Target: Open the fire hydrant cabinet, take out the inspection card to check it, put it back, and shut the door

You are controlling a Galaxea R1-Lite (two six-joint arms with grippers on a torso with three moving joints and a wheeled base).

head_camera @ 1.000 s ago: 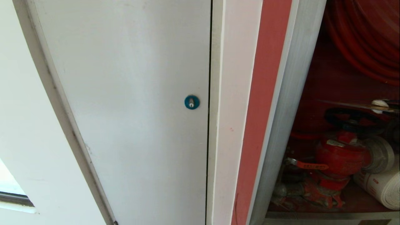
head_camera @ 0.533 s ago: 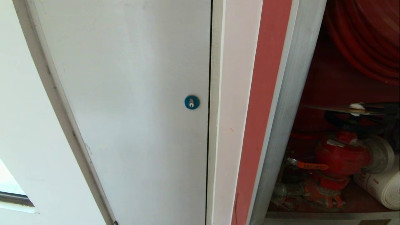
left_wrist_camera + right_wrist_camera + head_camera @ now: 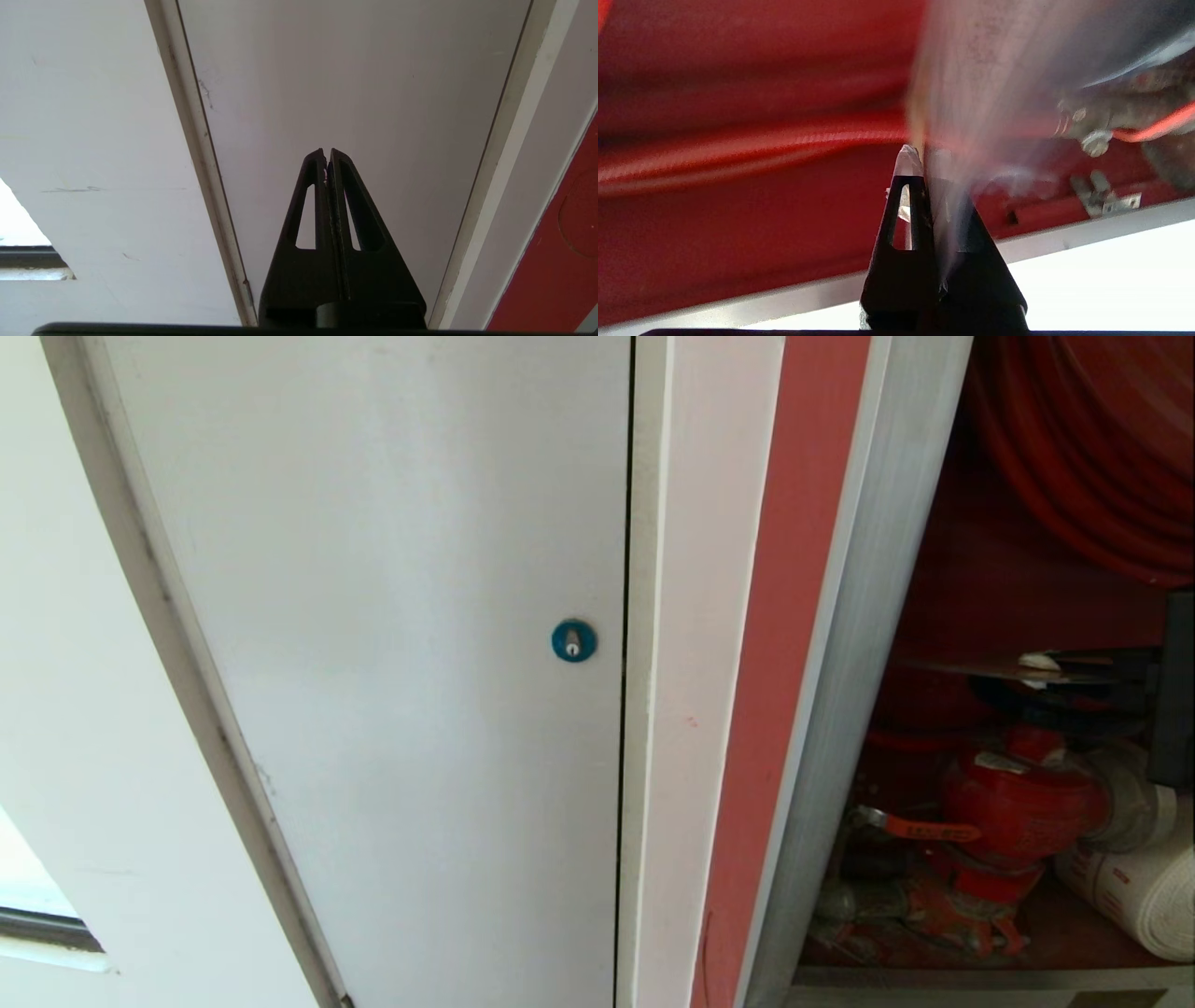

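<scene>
The fire hydrant cabinet [image 3: 859, 616] stands open at the right of the head view; its door is out of view. My right gripper [image 3: 1038, 665] reaches in from the right edge, just above the red valve [image 3: 1018, 803]. It is shut on the inspection card [image 3: 962, 667], which lies flat and shows edge-on there. In the right wrist view the card [image 3: 985, 70] is a blurred clear sheet pinched in the right gripper [image 3: 920, 151], with red hose behind it. My left gripper [image 3: 327, 153] is shut and empty, pointing at the white door.
A plain white door [image 3: 373, 616] with a blue round lock [image 3: 573, 640] fills the left. A red hose reel [image 3: 1092, 448] sits at the cabinet's top. A rolled white hose [image 3: 1139, 896] lies at its lower right. A silver sill [image 3: 934, 980] edges the cabinet floor.
My right gripper has carried the card leftward, deeper into the cabinet and slightly lower, and more of the arm shows at the right edge. The left arm has not moved.
</scene>
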